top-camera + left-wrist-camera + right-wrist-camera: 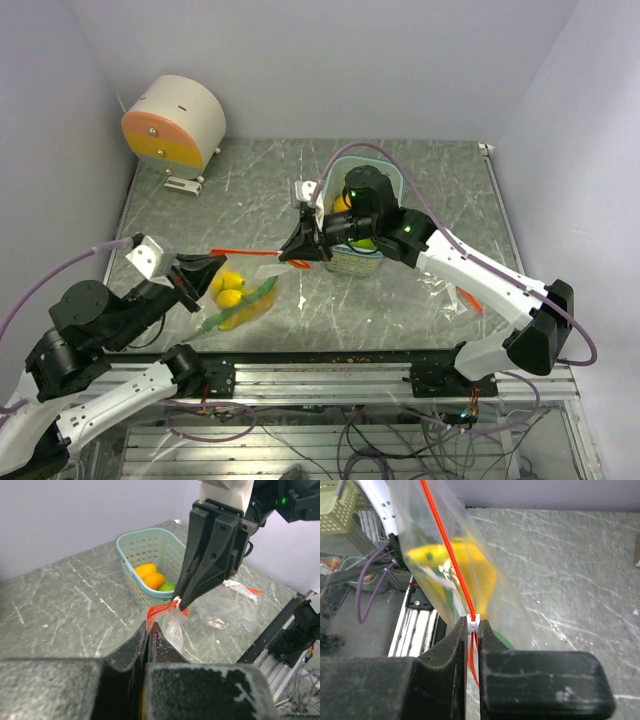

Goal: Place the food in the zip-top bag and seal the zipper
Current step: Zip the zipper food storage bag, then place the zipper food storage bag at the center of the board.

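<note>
Counting what is here: two arms, two pincers, two clear bags, one basket and one drum-shaped object.

The left pincer [205, 270] is closed flat on the left end of the zipper [255, 254], the thin red-orange strip along the mouth of the zip-top bag [245, 300]. In the left wrist view its fingers [137, 645] show no gap between them. The right pincer [298, 250] is pinched tight on the small pale slider tab [473, 623] at the strip's other end. The strip runs straight between the two pincers. The bag's body sits on the near side of the strip, over the grey marbled surface [250, 190] and to the right of the left arm.

Inside this bag is some of the food: at least two yellow pieces [231, 290] and one long green pepper [252, 294]. A more exact count cannot be made through the crinkled plastic.

The pale teal basket [142, 545] stands just behind the right pincer. It holds two orange-yellow pieces [150, 575] and one round green fruit [168, 586].

The second clear bag [445, 285] lies on the surface to the right, under the right arm, with a red-orange strip at its right edge. The cream drum [178, 125], with an orange and pink face, stands at the far left corner.
</note>
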You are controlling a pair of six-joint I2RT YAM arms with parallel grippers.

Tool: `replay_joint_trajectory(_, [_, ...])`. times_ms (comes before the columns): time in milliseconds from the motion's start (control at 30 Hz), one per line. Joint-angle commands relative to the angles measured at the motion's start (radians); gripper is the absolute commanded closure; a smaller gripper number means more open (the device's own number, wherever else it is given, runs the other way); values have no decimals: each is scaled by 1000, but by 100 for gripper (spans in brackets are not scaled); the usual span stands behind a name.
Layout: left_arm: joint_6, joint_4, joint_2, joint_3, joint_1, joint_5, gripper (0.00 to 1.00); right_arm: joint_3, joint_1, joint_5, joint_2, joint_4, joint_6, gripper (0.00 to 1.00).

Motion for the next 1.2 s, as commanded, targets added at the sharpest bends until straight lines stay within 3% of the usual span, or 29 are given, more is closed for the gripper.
replay_joint_trajectory(0, [12,12,-51,86,-1,-143,93,-48,-63,44,-26,-12,-19,100])
replay_joint_trajectory(167, [11,-12,-94,90,-1,-235,93,-86,-111,47,-32,-1,-18,100])
replay_joint_trajectory(467, [5,-26,-118,85,-3,-261,93,-105,-148,99,-24,17,-6,100])
replay_joint_trajectory(567, [-4,-1,-121,63,-3,-269,93,-106,-149,142,-23,68,46,62])
replay_joint_trajectory(733, [-77,53,-82,-14,-3,-383,93,-65,-148,178,-31,161,198,15])
replay_joint_trajectory(833, [-136,92,-21,-51,-3,-492,93,-35,-149,296,-49,163,267,10])
replay_joint_trajectory(900, [-173,110,28,-58,-3,-610,93,-15,-148,527,-59,127,335,1])
replay_joint_trajectory(1000, [-189,188,78,-80,-3,-775,93,52,-159,911,-28,-33,478,0])
replay_joint_trajectory(1167, [-143,367,98,-143,-3,-907,93,65,-240,1103,12,-289,648,0])
